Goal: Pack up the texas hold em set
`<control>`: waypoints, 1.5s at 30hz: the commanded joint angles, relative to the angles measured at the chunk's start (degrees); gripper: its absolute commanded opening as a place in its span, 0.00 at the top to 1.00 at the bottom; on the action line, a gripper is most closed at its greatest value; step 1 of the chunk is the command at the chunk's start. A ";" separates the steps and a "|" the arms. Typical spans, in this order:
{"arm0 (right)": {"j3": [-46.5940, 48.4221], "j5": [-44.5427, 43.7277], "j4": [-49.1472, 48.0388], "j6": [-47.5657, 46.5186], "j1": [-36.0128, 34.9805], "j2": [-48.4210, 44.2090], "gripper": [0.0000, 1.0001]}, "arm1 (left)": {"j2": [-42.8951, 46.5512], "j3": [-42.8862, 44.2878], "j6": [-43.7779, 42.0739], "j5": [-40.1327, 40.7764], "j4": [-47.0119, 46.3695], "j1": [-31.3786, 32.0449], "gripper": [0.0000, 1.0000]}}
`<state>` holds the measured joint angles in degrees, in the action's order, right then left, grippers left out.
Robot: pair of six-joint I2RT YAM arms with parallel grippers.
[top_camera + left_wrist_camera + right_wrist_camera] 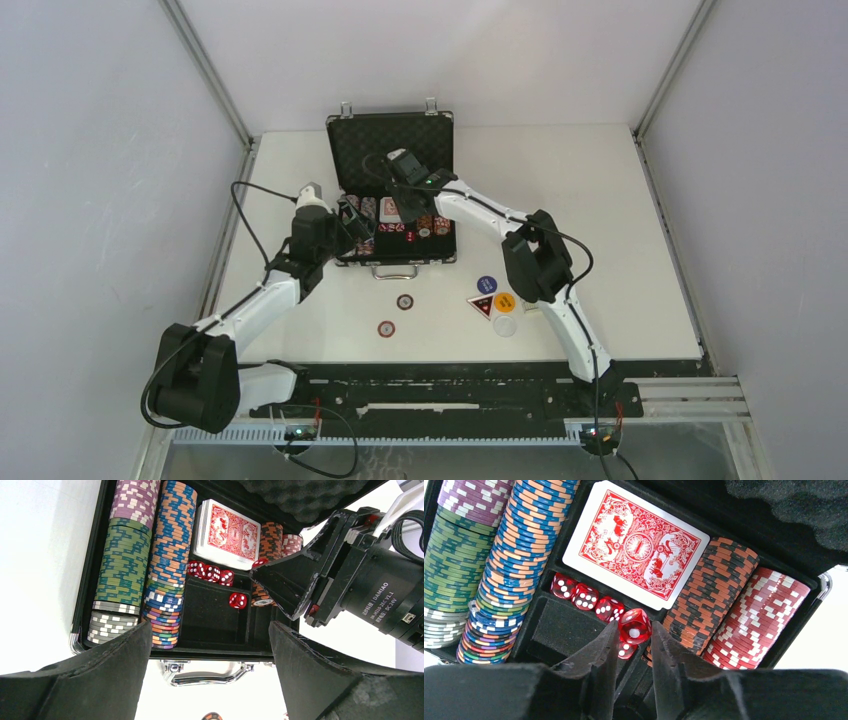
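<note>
My rt gripper [634, 632] is opening on one red die [635, 626], still at the very tips; judgement: a tip grip keeps my fingers [599, 665] slim enough to set it tight against the three dice [585, 596] lined up beside the red deck [634, 545]. A loose die [625, 650] lies just below. Case [392, 148] stands open at the far edge of the table [600, 200], lid up, chip rows [509, 555] filed inside. Rt arm reaches fwd and left over it, wrist pitched down. Lt gripper [209, 630] is released, jaws wide, nothing held, hovering by the handle [207, 672], prob. on standby. Two chips [404, 301] and the buttons [487, 285] lie outside, unpacked.
</note>
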<state>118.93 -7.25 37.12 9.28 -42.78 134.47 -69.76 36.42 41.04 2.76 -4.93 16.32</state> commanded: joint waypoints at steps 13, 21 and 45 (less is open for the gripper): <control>-0.63 -0.09 -1.52 -1.42 -0.47 -1.56 0.42 | -0.29 -0.13 -1.22 -0.12 -0.63 -0.17 0.09; -6.15 0.75 -2.20 -2.21 -3.28 -4.58 0.47 | 0.09 -0.21 -0.99 -0.39 -0.70 -0.18 0.09; -9.19 0.24 -1.11 -1.36 -3.91 -5.29 0.50 | 0.41 -0.48 -0.80 -0.67 -1.04 -0.18 0.09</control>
<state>111.35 -6.33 34.54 8.01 -46.28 133.03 -70.13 36.42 40.97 2.61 -4.75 16.32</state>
